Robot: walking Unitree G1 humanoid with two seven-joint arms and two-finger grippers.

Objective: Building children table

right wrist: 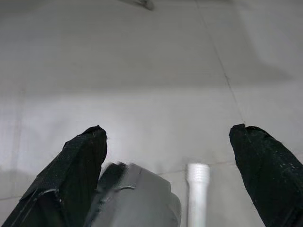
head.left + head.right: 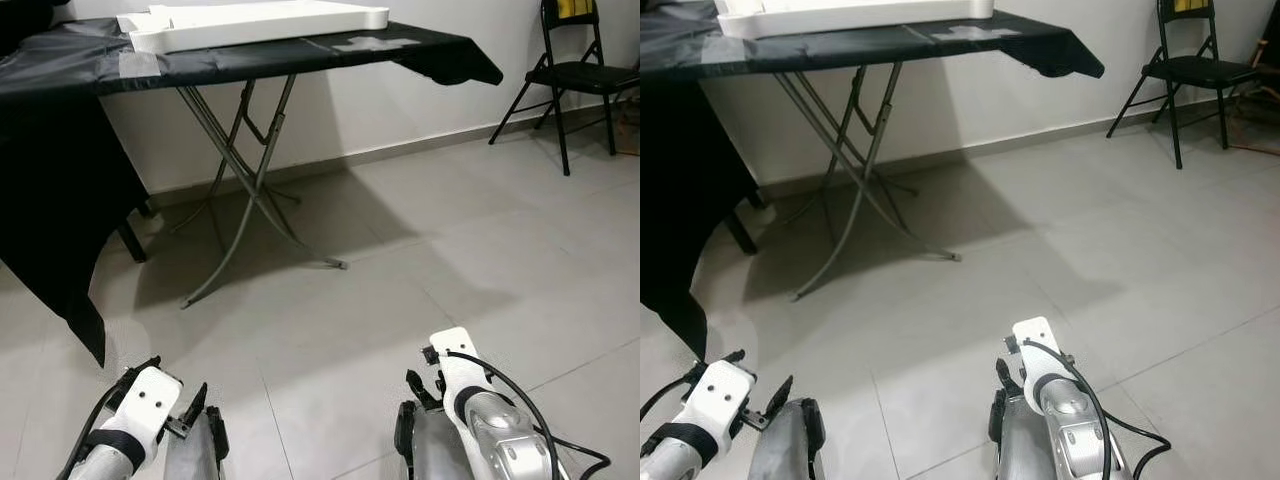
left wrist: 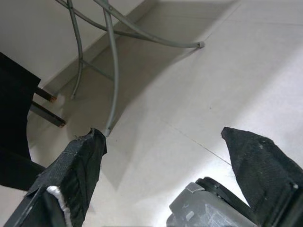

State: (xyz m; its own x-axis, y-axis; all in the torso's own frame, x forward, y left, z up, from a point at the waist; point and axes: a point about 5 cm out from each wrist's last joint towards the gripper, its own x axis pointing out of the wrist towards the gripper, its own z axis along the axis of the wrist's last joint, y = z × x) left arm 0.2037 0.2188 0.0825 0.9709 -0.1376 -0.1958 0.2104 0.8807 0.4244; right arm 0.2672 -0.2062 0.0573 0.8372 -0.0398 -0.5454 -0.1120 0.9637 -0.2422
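A white flat panel with raised rims [image 2: 250,22], which looks like the children's table top, lies on a folding table covered in black cloth [image 2: 300,55] at the far left. Both my arms hang low over the tiled floor, well short of that table. My left gripper [image 3: 163,134] is open, with floor showing between its fingers. My right gripper [image 1: 169,128] is open too. Low between its fingers I see a grey rounded part and a pale threaded stub [image 1: 198,189]; I cannot tell what they belong to.
The folding table stands on crossed grey metal legs [image 2: 250,180], and its black cloth [image 2: 60,230] hangs almost to the floor on the left. A black folding chair [image 2: 580,75] stands by the wall at the far right. Pale floor tiles [image 2: 430,250] stretch between.
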